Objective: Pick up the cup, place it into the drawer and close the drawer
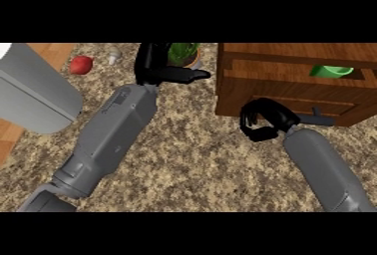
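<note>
Head view: cup [330,71] half-hidden in drawer [294,74]; right hand [263,121] seemingly curled.

A green cup [330,70] in a brown wooden drawer [294,67]; speckled beige counter [199,159]; red fruit [81,64].

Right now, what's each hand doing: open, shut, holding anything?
Left hand: open, fingers straight, holding nothing, up by the potted plant.
Right hand: fingers curled, holding nothing, at the drawer front; green cup already inside.
</note>
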Controlling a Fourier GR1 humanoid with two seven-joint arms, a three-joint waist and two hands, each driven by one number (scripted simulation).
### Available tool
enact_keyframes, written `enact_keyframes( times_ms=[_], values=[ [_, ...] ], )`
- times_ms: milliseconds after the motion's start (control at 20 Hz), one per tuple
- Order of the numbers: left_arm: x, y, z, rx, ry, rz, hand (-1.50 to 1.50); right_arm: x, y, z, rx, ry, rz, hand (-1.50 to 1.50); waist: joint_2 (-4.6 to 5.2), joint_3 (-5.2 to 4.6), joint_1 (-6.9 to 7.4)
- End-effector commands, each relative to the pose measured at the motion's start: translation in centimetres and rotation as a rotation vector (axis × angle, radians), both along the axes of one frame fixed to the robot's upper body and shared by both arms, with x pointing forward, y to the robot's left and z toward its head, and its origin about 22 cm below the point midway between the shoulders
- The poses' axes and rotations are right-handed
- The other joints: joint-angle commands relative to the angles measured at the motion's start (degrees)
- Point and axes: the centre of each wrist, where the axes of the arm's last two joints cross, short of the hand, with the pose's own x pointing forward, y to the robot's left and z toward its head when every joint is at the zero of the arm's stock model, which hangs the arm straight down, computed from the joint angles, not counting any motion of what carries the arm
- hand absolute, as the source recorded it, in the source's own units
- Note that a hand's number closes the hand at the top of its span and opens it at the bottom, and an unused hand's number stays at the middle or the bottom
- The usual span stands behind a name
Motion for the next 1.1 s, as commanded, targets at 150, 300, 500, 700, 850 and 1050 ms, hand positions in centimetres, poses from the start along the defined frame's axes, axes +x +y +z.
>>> enact_keyframes(
  times_ms=[150, 300, 500, 700, 850, 1050],
  values=[
    [-0.7, 3.2, -1.3, -0.016, 0.025, -0.009, -1.5, 4.0, -3.7, 3.1, 0.116, -0.129, -0.138, 1.5, 1.0, 0.22, 2.69],
    [-0.9, 3.0, -0.7, -0.007, 0.02, -0.044, -1.5, 5.0, -4.6, 4.5, 0.138, -0.178, -0.21, 1.5, 1.19, 0.31, 4.2],
    [-1.4, 4.1, -2.0, 0.017, 0.01, -0.056, -1.5, 6.4, -6.7, 8.3, 0.156, -0.19, -0.271, 1.5, 1.57, 0.22, 4.67],
    [-1.3, 4.7, -1.5, -0.003, 0.015, -0.075, -1.5, 6.9, -7.5, 10.7, 0.177, -0.199, -0.281, 1.5, 1.74, 0.16, 5.74],
    [-1.5, 5.1, -1.6, 0.001, 0.001, -0.087, -1.5, 6.9, -7.3, 10.5, 0.199, -0.186, -0.283, 1.5, 1.99, 0.15, 6.37],
    [-1.7, 5.7, -2.1, 0.002, 0.008, -0.097, -1.5, 6.8, -8.0, 11.4, 0.227, -0.19, -0.272, 1.5, 2.25, 0.11, 7.19]
  ],
)
